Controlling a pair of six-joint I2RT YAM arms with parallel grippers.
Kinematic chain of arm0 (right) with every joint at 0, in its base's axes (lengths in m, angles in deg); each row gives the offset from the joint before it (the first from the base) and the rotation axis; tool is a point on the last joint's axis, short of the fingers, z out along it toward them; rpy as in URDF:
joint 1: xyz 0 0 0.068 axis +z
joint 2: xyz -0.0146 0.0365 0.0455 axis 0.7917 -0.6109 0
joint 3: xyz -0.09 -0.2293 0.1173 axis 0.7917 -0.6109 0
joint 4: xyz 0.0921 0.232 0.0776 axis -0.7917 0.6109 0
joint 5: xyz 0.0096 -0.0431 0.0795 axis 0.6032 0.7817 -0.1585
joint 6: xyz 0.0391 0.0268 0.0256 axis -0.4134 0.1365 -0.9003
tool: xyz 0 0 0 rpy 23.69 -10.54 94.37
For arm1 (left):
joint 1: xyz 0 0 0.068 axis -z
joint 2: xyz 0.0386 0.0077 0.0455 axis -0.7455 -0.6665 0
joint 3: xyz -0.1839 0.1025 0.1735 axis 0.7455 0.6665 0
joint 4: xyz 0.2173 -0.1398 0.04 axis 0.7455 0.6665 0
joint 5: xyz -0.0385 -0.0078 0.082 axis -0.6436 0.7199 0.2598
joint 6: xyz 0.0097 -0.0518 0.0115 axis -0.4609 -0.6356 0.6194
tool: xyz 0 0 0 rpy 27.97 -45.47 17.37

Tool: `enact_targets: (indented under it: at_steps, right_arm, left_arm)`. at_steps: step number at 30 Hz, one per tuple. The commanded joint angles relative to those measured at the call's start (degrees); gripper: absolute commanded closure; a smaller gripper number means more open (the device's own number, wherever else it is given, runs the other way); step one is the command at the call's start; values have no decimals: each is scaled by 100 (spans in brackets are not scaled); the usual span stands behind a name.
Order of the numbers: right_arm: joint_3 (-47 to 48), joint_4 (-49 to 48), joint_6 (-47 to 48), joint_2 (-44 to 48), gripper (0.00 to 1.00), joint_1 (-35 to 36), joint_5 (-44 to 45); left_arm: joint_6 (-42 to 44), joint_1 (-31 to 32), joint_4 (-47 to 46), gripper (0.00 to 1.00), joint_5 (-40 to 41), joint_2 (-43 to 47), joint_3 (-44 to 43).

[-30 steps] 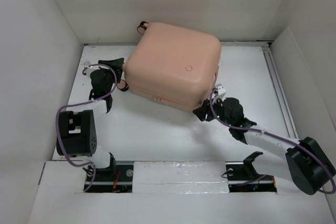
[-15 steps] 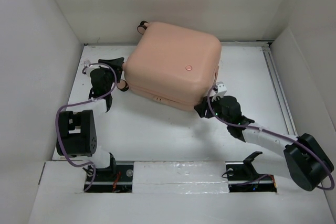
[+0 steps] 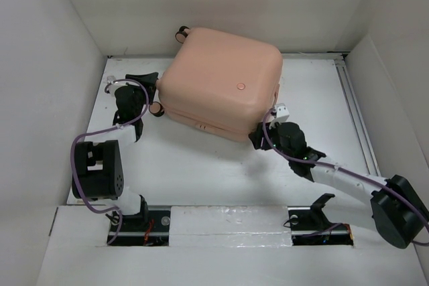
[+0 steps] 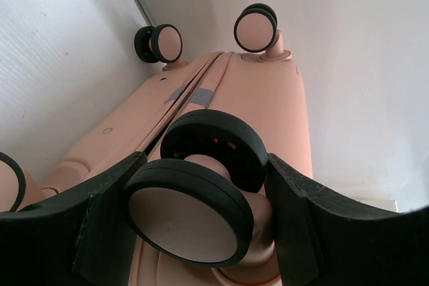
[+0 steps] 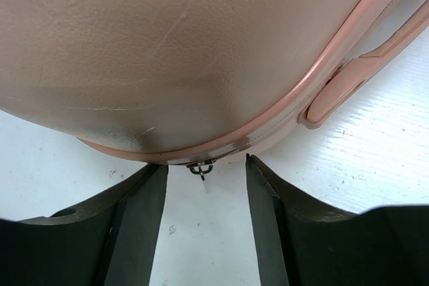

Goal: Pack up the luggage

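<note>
Luggage (image 3: 221,85), pale pink and closed, lies flat toward the back of the white worktop (image 3: 201,165). At its left side the left gripper (image 4: 204,199) is closed partway around a black-rimmed wheel (image 4: 181,216). The right gripper (image 5: 204,163) stands open and empty at the near right corner, its jaws either side of a small zip pull (image 5: 201,169)

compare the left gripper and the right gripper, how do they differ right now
The left gripper is clamped across a wheel of the luggage; the right gripper stands open, holding nothing. The left gripper is at the luggage's wheeled end; the right gripper is at a corner of the seam, its fingers either side of a small zip pull. Both sit against the closed luggage.
</note>
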Motion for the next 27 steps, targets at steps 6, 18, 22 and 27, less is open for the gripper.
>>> enact_targets:
  at_steps: [6, 18, 22, 27]
  right_arm:
    - [354, -620, 213, -189, 55, 67, 112]
    - [-129, -1297, -349, 13, 100, 1101, 59]
    - [185, -1542, -263, -372, 100, 1912, -440]
    - [976, -1221, -68, -822, 100, 1825, -521]
  left_arm:
    - [448, 53, -680, 100, -249, 47, -214]
    - [448, 53, -847, 100, -249, -58, 23]
    - [448, 123, -960, 100, -249, -58, 76]
    - [448, 238, -961, 100, -196, -5, 260]
